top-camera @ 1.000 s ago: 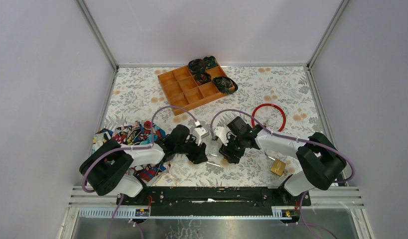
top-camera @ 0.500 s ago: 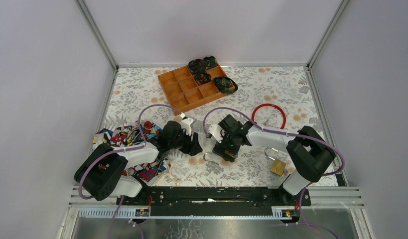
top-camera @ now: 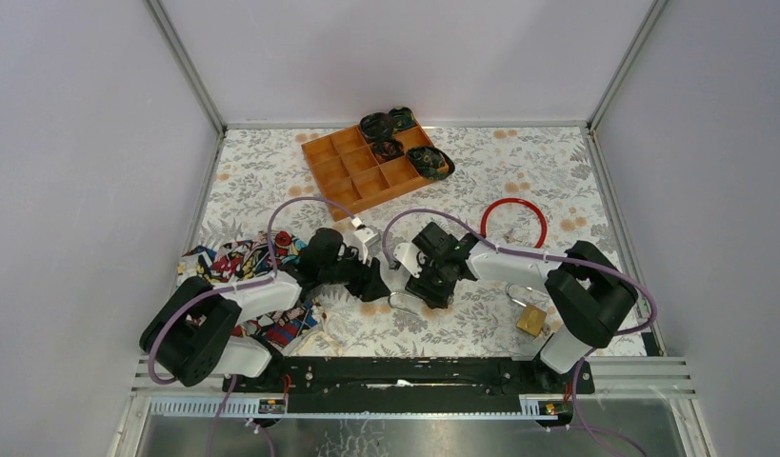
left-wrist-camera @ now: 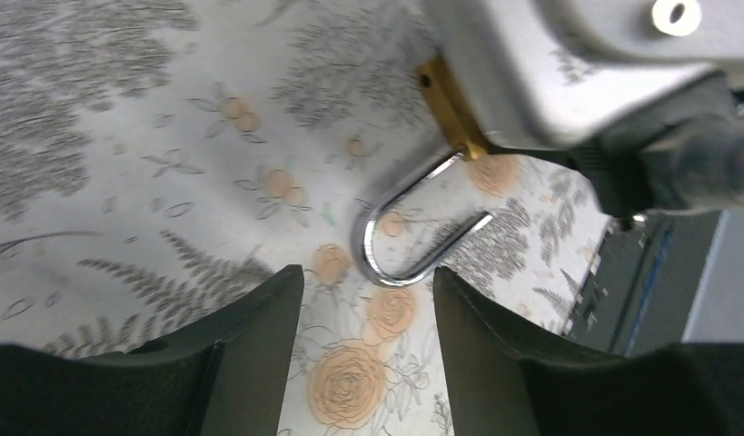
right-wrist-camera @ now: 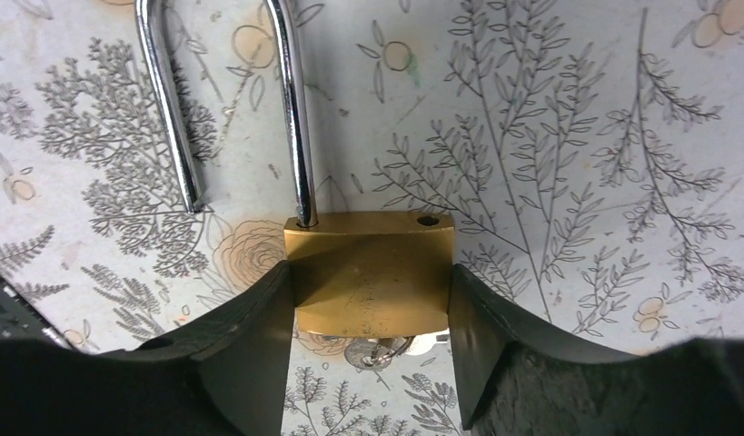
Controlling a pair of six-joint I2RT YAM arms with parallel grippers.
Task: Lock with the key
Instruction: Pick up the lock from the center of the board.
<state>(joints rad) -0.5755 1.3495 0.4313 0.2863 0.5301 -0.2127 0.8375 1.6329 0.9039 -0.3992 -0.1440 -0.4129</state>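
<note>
A brass padlock (right-wrist-camera: 368, 245) lies on the floral table with its steel shackle (right-wrist-camera: 291, 118) swung open. My right gripper (right-wrist-camera: 368, 282) is shut on the padlock's body, one finger on each side. A key with a ring (right-wrist-camera: 379, 351) sticks out of the body's underside, between my fingers. In the top view the right gripper (top-camera: 428, 284) sits at table centre, with the shackle (top-camera: 401, 303) poking toward the near left. My left gripper (left-wrist-camera: 366, 295) is open and empty, its fingers just short of the shackle's loop (left-wrist-camera: 379, 263). It faces the right gripper in the top view (top-camera: 378, 283).
A second brass padlock (top-camera: 530, 319) lies near the right arm's base. A red ring (top-camera: 513, 221) lies behind the right arm. An orange compartment tray (top-camera: 352, 176) with dark items stands at the back. A patterned cloth (top-camera: 248, 259) lies under the left arm.
The left gripper has moved slightly away from the near edge, and the right slightly to the left. The right still holds the padlock. The left gripper has also risen a little.
</note>
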